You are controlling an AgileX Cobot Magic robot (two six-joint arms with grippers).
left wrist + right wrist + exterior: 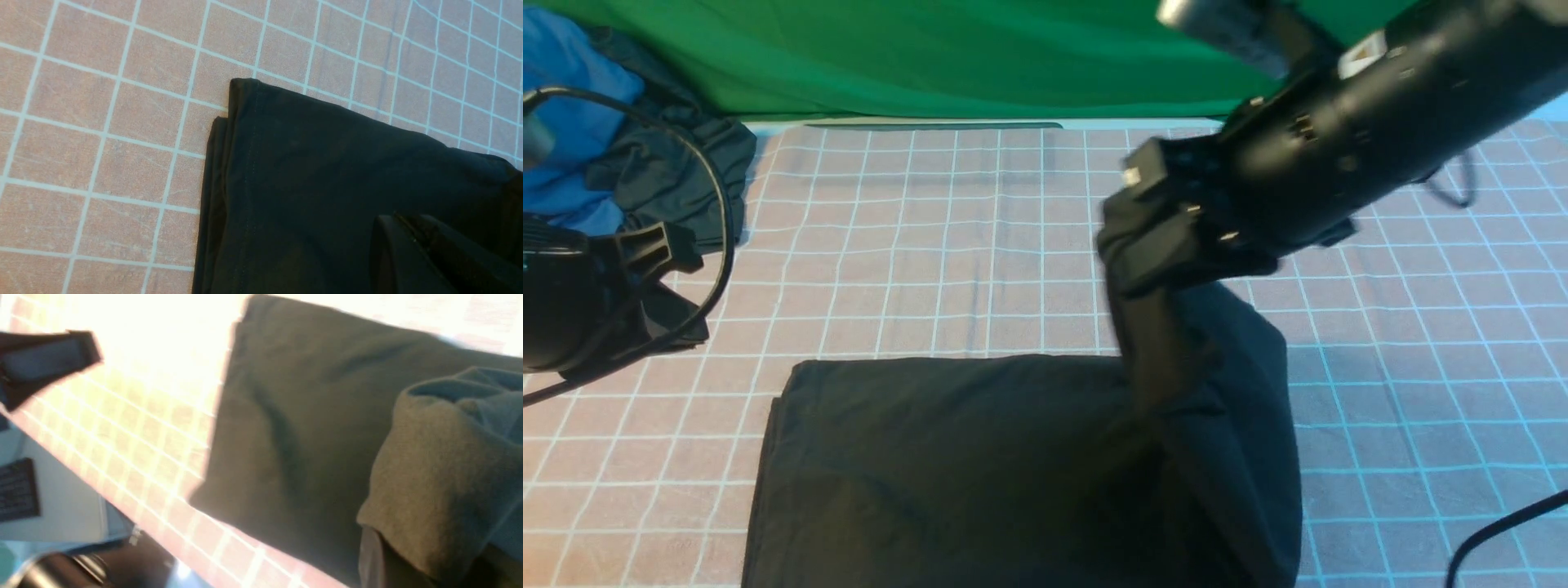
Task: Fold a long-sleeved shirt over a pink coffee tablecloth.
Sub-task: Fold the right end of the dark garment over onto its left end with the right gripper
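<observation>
Front cam looks forward and down over tablecloth [931, 245]; wrist cams sit close; all share shirt [980, 457].

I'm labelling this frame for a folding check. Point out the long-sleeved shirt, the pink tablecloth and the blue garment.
long-sleeved shirt [947, 457]: front view, flat folded body.
pink tablecloth [890, 245]: front view, bare grid behind the shirt.
blue garment [572, 143]: front view, bright fold at far left.
</observation>
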